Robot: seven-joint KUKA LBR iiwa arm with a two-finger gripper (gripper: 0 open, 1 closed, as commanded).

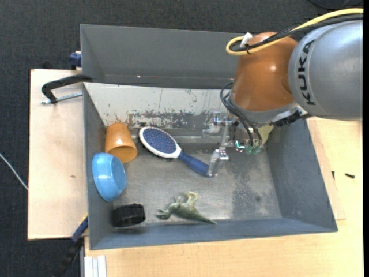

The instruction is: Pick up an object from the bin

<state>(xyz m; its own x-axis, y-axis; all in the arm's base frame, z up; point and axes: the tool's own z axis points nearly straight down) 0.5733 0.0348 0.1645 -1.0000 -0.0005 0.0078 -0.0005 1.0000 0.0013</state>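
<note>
- Hand [219, 140] hangs low in the bin [173, 53], a bit right of the middle. Its two fingers [215, 164] are apart, with nothing between them.
- Brush [162, 142] is the thing nearest to it. It is blue, with an oval, white-rimmed head of dark blue bristles, and it lies flat on the bin floor.
- The head points left and the handle runs down to the right. The end of the handle lies just beside the lower finger, and it is hard to tell if they touch.
- The fingers are not round the handle yet. The handle is off to the left of the hand.
- To do this step well, the hand would likely need to slide a little left, so that one finger sits on each side of the thin handle.
- The fingers should go across the handle, not along it, or they may just push it away.
- The hand should get down close to the floor first, as the handle lies low.
- A slow, firm squeeze seems best, since the handle looks smooth and could slip out.
- The cup [121, 142] and bowl [108, 176] sit to the left, and the green toy [184, 208] is by the front wall. All are far from the hand and should not get in the way.
</note>
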